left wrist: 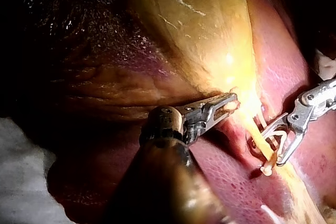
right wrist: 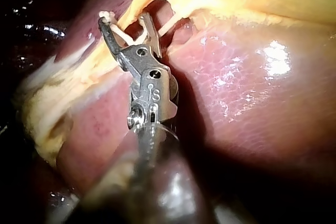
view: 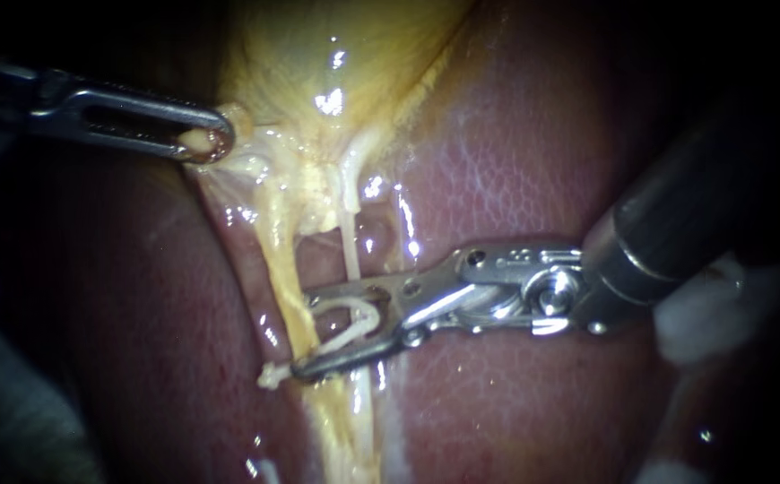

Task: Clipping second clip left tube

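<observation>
Across the wet, dark red liver (view: 515,161) the yellow gallbladder (view: 318,54) narrows to a neck, from which two tubes run down over the liver's face.

The left instrument (view: 215,142) comes in over the liver's shadowed side. Its slotted claw is closed on a fold of pale tissue at the edge of the gallbladder's neck, and a nub of that tissue shows through the slot.

The right instrument (view: 305,332) reaches across the liver from the opposite side. Its claw stands wide, with both halves bearing on the white clip (view: 350,324) seated between them.

The left tube (view: 282,260), a thick yellowish strand, passes through the mouth of that claw, between its two tips. A thin white tube (view: 349,242) lies just beside it and drops behind the claw's upper half. The clip bends in a loop inside the claw, and one pale end pokes out past the lower tip on the far side of the left tube. Whether the clip touches the tube cannot be told.
</observation>
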You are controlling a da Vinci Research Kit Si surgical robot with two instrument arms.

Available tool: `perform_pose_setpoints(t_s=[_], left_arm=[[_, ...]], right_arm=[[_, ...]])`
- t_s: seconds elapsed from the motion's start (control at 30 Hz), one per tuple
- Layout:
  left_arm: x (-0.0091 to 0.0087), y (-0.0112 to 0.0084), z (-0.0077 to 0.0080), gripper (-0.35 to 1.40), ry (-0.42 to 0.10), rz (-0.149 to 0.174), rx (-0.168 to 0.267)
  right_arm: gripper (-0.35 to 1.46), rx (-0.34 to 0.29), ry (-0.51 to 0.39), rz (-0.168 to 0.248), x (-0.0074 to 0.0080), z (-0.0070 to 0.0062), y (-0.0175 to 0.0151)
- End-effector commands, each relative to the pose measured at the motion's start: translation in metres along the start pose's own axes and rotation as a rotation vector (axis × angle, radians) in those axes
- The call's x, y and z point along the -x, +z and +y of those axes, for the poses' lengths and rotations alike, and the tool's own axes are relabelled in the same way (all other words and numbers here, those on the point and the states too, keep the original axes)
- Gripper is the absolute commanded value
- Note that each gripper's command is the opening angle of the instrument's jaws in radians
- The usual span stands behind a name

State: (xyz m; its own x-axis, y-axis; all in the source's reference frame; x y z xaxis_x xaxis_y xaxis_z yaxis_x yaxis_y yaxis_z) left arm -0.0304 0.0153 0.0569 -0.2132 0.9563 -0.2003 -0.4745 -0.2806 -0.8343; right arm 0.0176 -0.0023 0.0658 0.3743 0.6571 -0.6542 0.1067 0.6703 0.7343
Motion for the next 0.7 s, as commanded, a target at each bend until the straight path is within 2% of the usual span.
perform_pose_setpoints(t_s=[0.03,0.27,0.7], left_arm=[[0.0,0.0,0.0,-0.35,0.0,0.0,0.0],[0.0,0.0,0.0,-0.35,0.0,0.0,0.0],[0.0,0.0,0.0,-0.35,0.0,0.0,0.0]], right_arm=[[0.49,-0.002,0.004,0.008,-0.0001,0.0,0.0002],[0.49,-0.023,0.024,0.064,-0.0007,-0.0008,0.0013],[0.45,-0.122,0.074,0.094,-0.0029,-0.0038,0.0015]])
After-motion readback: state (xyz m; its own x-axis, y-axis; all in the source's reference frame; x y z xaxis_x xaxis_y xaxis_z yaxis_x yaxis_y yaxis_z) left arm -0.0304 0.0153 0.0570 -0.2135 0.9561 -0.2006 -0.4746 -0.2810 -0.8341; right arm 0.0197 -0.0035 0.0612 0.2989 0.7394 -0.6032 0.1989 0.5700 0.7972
